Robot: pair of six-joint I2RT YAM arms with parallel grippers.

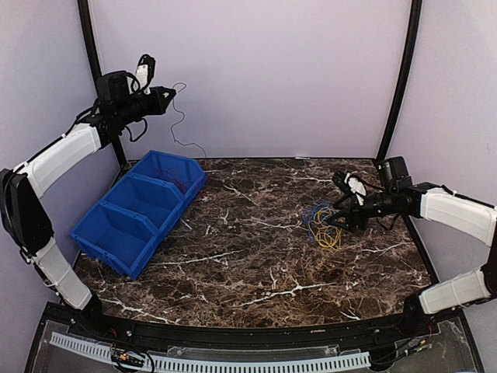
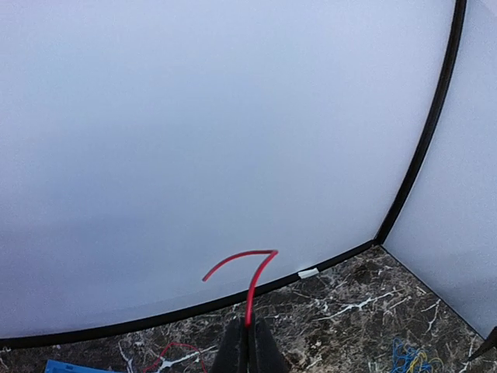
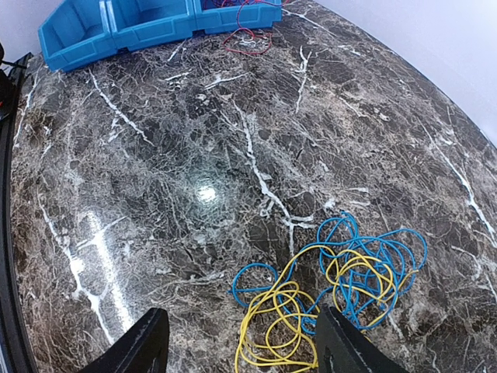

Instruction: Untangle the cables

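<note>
top view —
left gripper: raised high by the back-left post, jaws pinched tight on the red cable
red cable: thin line hanging from the grip down into the far compartment of the blue three-section bin, with loops lying there
right gripper: low over the right side of the marble table, jaws apart, at the edge of the tangled blue cable and yellow cable; contact can't be told

left wrist view —
fingertips: pressed together, with the red cable's end sticking up between them and bending over to the left against the white wall

right wrist view —
fingers: spread wide, gripping nothing
yellow cable: loops on the table just ahead, between the two tips
blue cable: threaded through the yellow, spreading to the right
red cable: some loops spill onto the table beside the bin's end compartment
</note>
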